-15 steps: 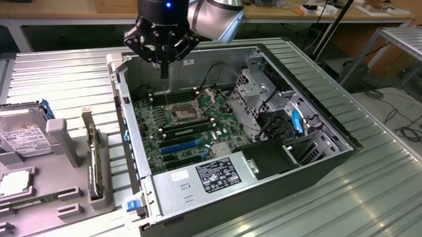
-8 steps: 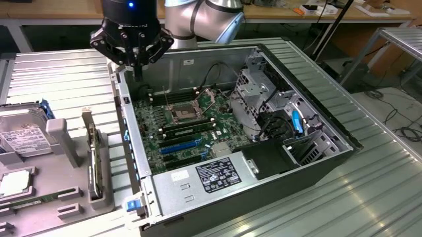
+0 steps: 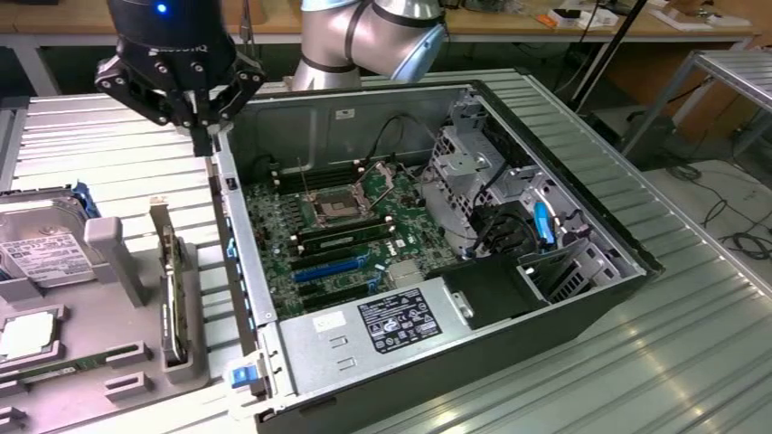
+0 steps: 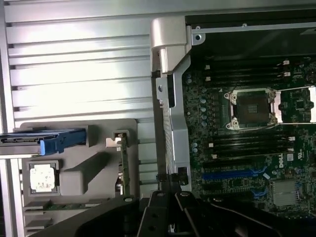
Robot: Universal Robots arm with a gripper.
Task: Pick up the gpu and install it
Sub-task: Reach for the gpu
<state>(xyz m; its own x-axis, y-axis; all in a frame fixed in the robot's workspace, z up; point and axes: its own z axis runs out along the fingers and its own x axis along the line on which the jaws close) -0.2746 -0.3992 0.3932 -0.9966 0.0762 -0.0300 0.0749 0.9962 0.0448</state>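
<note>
Work surface: a ribbed metal table (image 3: 675,362) carrying an open computer case (image 3: 609,298) at the centre of the exterior view, its motherboard (image 3: 350,226) exposed. A grey holder (image 3: 115,249) lies on the table at the exterior view's lower left, just beside the case wall. Room: a wooden workbench (image 3: 507,27) runs along the top edge, a metal frame (image 3: 724,72) stands at the upper right, and cables (image 3: 736,208) trail on the floor at the right edge.

Tool: the gripper (image 3: 202,136) hangs from the arm (image 3: 362,36) in the upper left of the exterior view, above the case's far-left corner. Its fingers are clenched together with nothing between them, and they touch no part. In the wrist view the gripper (image 4: 169,197) appears over the case's side wall, with the motherboard (image 4: 247,148) to one side and the holder (image 4: 79,177) to the other.

Task part: the gpu (image 3: 173,289) stands on edge in a slot of the holder, lower left of the exterior view, well apart from the gripper. The wrist view shows the gpu (image 4: 125,168) edge-on as a thin green strip. A hard drive (image 3: 42,244) sits in the same holder, further toward the exterior view's left edge.
</note>
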